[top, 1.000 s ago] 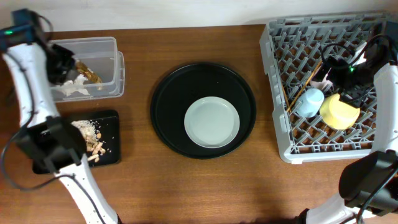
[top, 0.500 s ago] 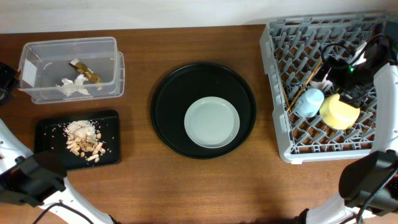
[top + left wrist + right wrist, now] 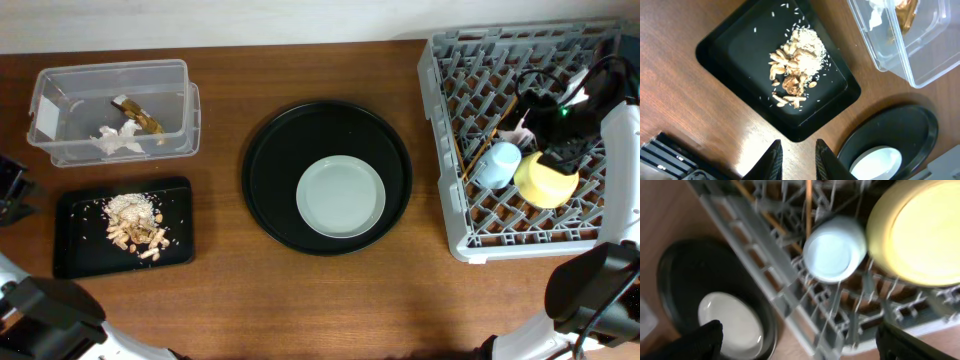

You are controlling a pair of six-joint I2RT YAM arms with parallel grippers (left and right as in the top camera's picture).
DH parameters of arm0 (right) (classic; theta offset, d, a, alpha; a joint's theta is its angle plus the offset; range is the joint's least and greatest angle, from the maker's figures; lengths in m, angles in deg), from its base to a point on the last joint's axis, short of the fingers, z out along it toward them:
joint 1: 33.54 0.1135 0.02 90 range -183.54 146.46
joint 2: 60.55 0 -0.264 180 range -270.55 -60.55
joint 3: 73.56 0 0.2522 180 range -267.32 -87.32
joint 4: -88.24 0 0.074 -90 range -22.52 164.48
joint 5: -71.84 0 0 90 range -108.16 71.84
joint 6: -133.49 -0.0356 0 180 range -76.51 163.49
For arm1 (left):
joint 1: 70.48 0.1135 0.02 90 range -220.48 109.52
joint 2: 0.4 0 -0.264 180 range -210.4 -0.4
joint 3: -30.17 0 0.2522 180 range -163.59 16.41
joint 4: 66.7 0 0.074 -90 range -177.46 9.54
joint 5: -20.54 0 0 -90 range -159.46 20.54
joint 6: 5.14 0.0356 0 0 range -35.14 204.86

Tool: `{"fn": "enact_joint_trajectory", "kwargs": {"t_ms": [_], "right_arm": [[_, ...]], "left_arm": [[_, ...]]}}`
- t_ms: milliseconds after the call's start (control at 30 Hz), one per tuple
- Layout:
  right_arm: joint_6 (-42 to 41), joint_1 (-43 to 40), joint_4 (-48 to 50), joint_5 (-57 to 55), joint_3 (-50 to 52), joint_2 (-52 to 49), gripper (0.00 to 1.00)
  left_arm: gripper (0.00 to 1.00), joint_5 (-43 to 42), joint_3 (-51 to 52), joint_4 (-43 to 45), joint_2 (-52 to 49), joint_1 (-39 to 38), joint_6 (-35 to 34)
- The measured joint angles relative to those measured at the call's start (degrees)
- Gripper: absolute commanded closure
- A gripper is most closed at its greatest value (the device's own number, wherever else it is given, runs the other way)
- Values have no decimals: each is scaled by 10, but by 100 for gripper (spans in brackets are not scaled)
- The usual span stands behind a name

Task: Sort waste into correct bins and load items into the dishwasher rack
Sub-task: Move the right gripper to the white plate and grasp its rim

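**Overhead view.** We see the left gripper (image 3: 12,190) at the left edge of the table (image 3: 220,300), just beside the flat black tray (image 3: 80,258), which carries the food scraps (image 3: 135,225). A second earlier this arm stood over the clear box (image 3: 60,152). The box is now uncovered, with the tissue (image 3: 118,141) and the wrapper (image 3: 141,117) inside. The plate (image 3: 340,196) lies on the round black tray (image 3: 270,190), unmoved. The right gripper (image 3: 552,120) hangs over the dishwasher rack (image 3: 450,120), above the blue cup (image 3: 497,165), the yellow-green bowl (image 3: 545,181) and the chopsticks (image 3: 480,140), as before.

**Left wrist view.** We see its fingers (image 3: 774,159) a narrow gap apart with nothing between them, over bare wood near a corner of the flat black tray.

**Right wrist view.** We see its fingers (image 3: 697,341) spread wide and empty. The blue cup and the yellow-green bowl lie in the dishwasher rack below, and the plate lies beyond its wall.
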Motion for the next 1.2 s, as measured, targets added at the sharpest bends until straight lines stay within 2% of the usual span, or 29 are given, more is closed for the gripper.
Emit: {"fn": "enact_joint_trajectory", "kwargs": {"t_ms": [33,167,267,433,633,867,900,1000,1133,1200], "right_arm": [[-1,0,-19,19,0,0,2],[35,21,-34,107,0,0,2],[59,79,-33,101,0,0,2],[76,250,-1,-20,6,-1,2],[78,365,67,-142,22,-41,2],[41,382,98,-189,24,-136,6],[40,382,100,-191,25,-145,8],[33,382,124,-194,26,-181,25],[33,382,132,-190,28,-204,28],[47,382,133,-181,28,-211,34]], "left_arm": [[1,-2,0,0,2,4,0],[1,-9,0,0,8,8,0],[1,-11,0,1,8,8,0],[1,-12,0,1,8,8,0],[1,-12,0,1,8,8,0],[1,-12,0,1,8,8,0],[1,-12,0,1,8,8,0],[1,-12,0,1,8,8,0],[1,-12,0,1,8,8,0],[1,-12,0,1,8,8,0]]}}
